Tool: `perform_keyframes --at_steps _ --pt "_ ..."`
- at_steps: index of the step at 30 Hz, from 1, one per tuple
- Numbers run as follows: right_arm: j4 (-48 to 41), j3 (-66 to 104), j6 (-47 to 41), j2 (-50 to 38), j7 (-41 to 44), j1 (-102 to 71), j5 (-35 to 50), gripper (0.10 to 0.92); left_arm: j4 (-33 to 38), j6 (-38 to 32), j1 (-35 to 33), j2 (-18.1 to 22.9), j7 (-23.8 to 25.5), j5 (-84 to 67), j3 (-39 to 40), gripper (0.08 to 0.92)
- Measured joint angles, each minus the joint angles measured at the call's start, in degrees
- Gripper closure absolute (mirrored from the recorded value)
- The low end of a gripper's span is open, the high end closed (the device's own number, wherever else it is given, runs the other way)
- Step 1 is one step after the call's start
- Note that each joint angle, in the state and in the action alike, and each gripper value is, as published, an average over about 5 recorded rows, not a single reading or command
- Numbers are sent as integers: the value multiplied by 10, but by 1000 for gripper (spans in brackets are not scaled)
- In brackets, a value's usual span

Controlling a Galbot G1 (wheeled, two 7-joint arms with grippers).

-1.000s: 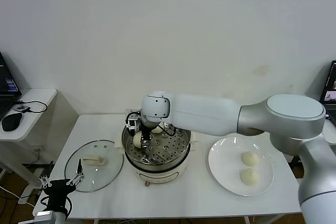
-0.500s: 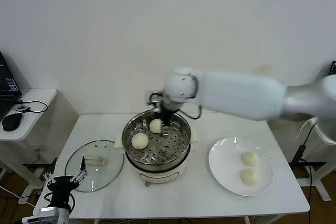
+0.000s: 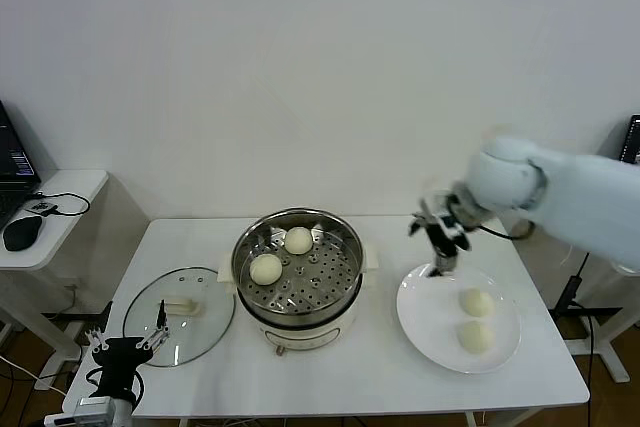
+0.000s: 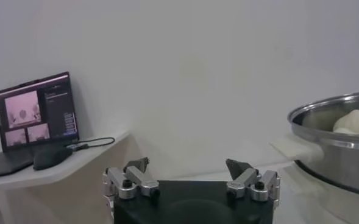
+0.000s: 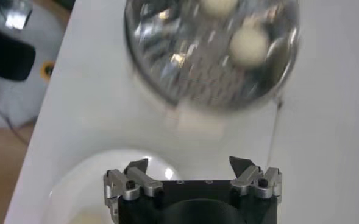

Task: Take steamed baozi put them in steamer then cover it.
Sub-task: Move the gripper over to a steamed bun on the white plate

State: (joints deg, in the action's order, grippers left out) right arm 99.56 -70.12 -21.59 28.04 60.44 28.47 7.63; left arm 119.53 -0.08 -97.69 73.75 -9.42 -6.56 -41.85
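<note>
Two buns [image 3: 281, 254] in steamer [image 3: 298, 269] — right hand [image 3: 438, 237] open, empty, over plate [image 3: 418, 319] rim. Next: grab bun [image 3: 477, 302]. Left hand [image 3: 127, 346] open, idle.

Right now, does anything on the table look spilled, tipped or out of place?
Nothing stands out. Two buns sit on the tray in the steamer, two more on the plate, and the lid lies flat beside the steamer. The open right pincer hangs empty over the plate's edge.

Cream-white baozi [image 3: 266, 268], shiny steel steamer [image 3: 297, 299], white plate [image 3: 425, 319]
</note>
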Motion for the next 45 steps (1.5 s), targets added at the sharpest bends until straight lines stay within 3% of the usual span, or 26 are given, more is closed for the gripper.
perform_keyframes --at_steps 8,19,33,45 --pt "-8 86 32 -52 -3 -150 -78 203 -4 3 1 4 0 4 -3 177" --pt "-35 166 48 -60 -21 -288 -140 203 -8 4 4 7 1 7 -5 177" --pt "-78 220 48 -35 -42 -376 -172 210 -11 5 6 6 1 9 -5 177" --pt "-96 232 35 -18 -51 -388 -172 293 -15 4 9 6 1 10 -3 177"
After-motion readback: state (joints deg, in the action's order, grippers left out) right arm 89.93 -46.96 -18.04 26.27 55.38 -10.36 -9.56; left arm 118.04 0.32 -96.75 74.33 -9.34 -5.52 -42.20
